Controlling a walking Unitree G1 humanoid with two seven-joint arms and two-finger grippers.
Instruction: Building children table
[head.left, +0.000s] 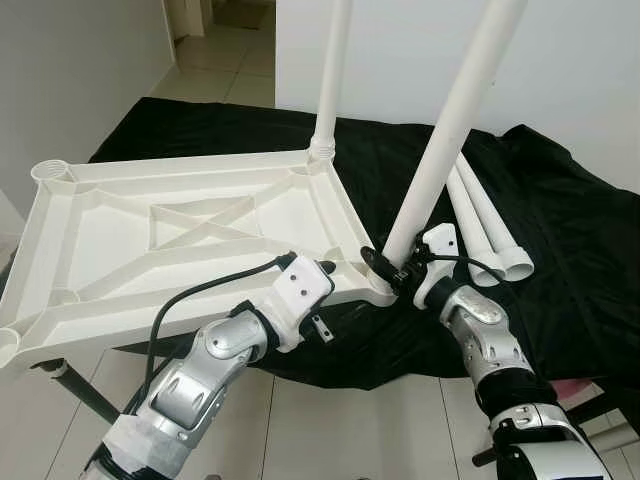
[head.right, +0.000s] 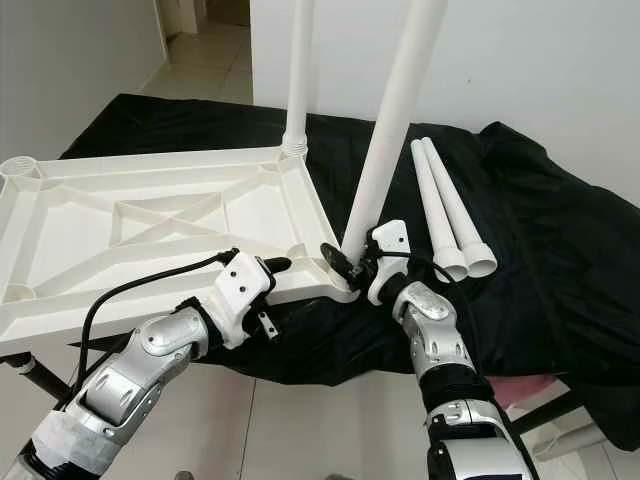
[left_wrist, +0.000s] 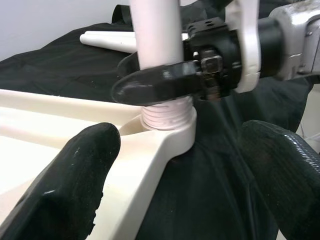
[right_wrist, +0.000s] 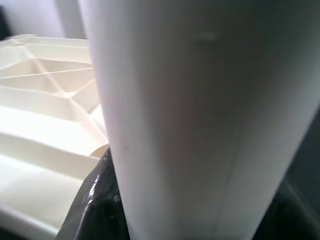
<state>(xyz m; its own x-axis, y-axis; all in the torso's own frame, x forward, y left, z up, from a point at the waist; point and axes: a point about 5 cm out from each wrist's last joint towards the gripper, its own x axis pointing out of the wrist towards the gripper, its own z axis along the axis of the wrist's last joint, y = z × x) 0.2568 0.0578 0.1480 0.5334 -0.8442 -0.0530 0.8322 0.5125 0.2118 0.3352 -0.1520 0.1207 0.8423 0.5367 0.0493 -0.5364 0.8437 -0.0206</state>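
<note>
At the near right corner of the upturned white ribbed plastic tabletop (head.left: 190, 235), which lay on a black cloth (head.left: 560, 250) over a stand, I had the right gripper (head.left: 385, 268) pinched around the base of a long white plastic tube leg (head.left: 440, 150). The leg leaned slightly, its threaded end (left_wrist: 167, 115) partly sunk in the corner socket. My left gripper (left_wrist: 175, 190) sat at the tabletop's near edge, its fingers (left_wrist: 65, 185) spread wide, one over the frame and one off it, gripping nothing. A first leg (head.left: 333, 70) stood screwed in at the far right corner; two spare white legs (head.left: 490, 225) lay on the cloth just beside. I judged this the second-leg step: next I needed to straighten the leg and twist it home while bracing the tabletop.
</note>
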